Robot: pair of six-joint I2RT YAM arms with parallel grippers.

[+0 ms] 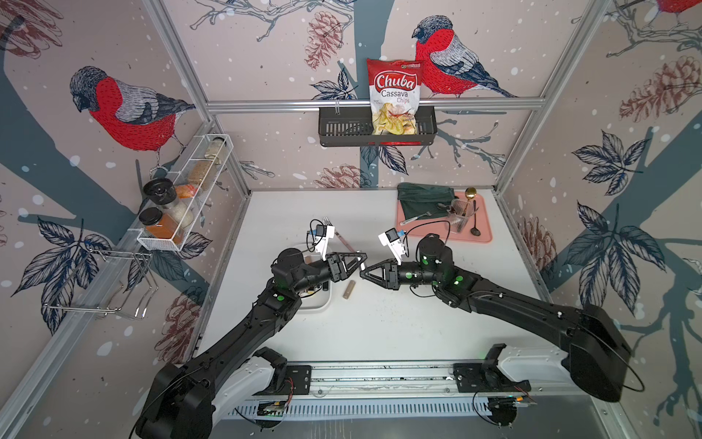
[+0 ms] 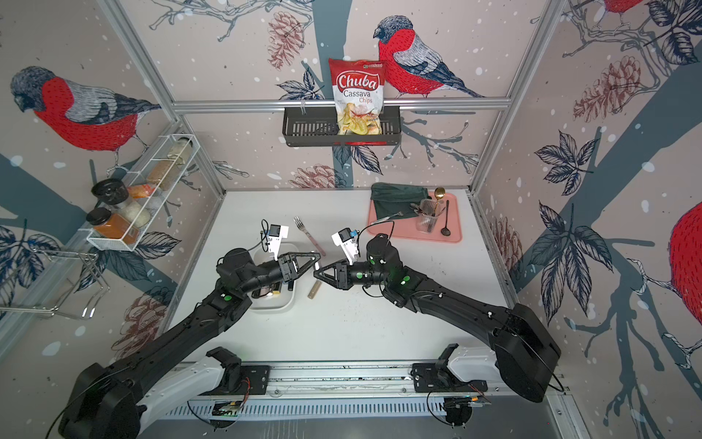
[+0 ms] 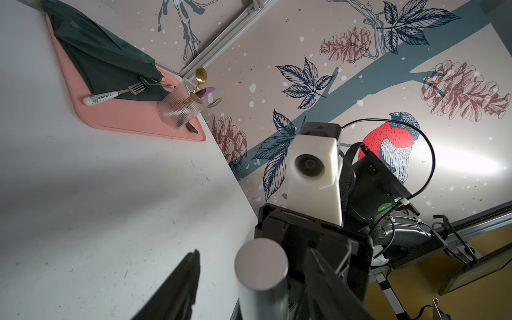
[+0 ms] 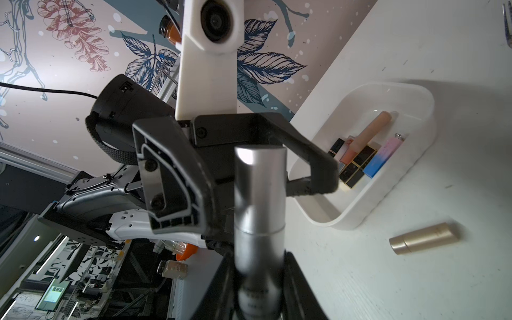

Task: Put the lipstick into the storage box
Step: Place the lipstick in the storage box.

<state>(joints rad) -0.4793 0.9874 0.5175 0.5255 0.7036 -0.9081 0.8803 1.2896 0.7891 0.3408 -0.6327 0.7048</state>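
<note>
A silver lipstick (image 4: 260,188) is held level above the table's middle, with my right gripper (image 4: 260,256) shut on its base. Its flat end (image 3: 260,263) points in between the jaws of my left gripper (image 3: 253,250), which stand open, one finger (image 3: 177,288) clearly apart from the tube. In both top views the two grippers (image 1: 364,260) (image 1: 362,271) meet tip to tip. The white storage box (image 4: 388,177) (image 2: 288,300) lies under the left arm and holds several cosmetics. A gold lipstick (image 1: 349,289) lies on the table beside the box.
A pink-handled fork (image 2: 309,235) lies behind the grippers. At the back right a pink tray (image 1: 482,237) carries a green cloth, a ribbed cup and cutlery. A black basket (image 1: 342,131) with a chips bag hangs on the back wall, a spice rack (image 1: 178,213) on the left wall.
</note>
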